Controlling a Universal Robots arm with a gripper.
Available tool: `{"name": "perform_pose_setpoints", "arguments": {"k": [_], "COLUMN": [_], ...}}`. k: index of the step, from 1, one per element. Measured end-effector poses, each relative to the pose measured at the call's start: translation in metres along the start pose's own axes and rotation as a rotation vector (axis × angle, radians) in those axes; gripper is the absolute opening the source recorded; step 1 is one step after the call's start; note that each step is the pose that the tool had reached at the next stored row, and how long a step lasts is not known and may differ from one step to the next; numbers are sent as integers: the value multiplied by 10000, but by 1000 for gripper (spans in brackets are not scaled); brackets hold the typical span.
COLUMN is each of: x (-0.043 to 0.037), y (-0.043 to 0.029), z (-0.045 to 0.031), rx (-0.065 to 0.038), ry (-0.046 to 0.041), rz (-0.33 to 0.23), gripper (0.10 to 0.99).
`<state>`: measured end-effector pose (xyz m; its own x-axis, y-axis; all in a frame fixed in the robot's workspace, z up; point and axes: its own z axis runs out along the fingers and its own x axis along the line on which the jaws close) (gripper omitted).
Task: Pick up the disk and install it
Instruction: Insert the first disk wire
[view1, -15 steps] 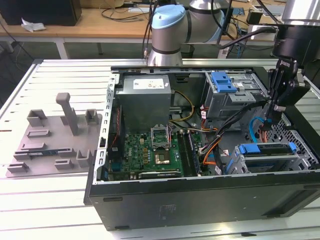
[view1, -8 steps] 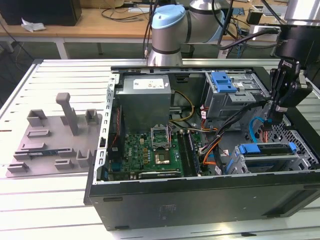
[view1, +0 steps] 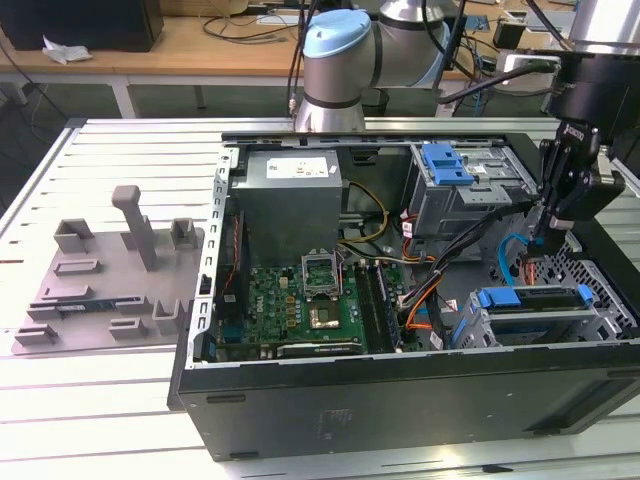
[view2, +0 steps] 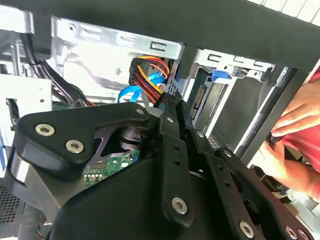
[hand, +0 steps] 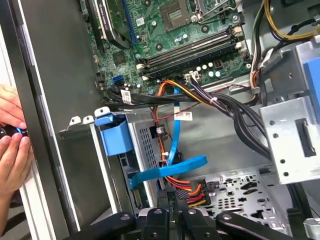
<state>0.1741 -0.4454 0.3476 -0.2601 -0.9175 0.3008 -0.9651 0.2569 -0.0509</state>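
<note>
My gripper (view1: 537, 232) hangs inside the open computer case (view1: 300, 400), near its wall on the exterior view's right. In both wrist views the fingers (hand: 172, 200) are pressed together, most likely with something thin between them. The fingertips (view2: 173, 107) sit just above a bundle of orange and red cables (hand: 187, 190) and a blue flat cable (hand: 170, 167). A flat silver unit with a blue rail along its edge, apparently the disk (view1: 535, 300), lies in the drive cage (view1: 560, 325) at the case's near right corner, below and in front of the gripper. No label shows on it.
A person's hands (hand: 12, 140) rest at the case's outer edge (view2: 295, 130). The case also holds the motherboard (view1: 300, 300), a power supply (view1: 285, 200) and an upper drive cage with a blue tab (view1: 445, 165). A grey fixture (view1: 110, 290) lies on the slatted table at the exterior view's left.
</note>
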Motion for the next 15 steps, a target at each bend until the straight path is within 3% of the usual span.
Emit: {"name": "perform_pose_setpoints", "arguments": {"k": [5,6,7,10,15], "x": [163,206,274,433,511], "y": [20,11,-8,-52,-74], "z": [51,64,87,139,165], "rx": [-6,-12,-40,-126,-173], "ry": [-281,-392,-573,-996,-1333], "rz": [14,18,14,0,-57], "gripper": [169,169,169,169,169]}}
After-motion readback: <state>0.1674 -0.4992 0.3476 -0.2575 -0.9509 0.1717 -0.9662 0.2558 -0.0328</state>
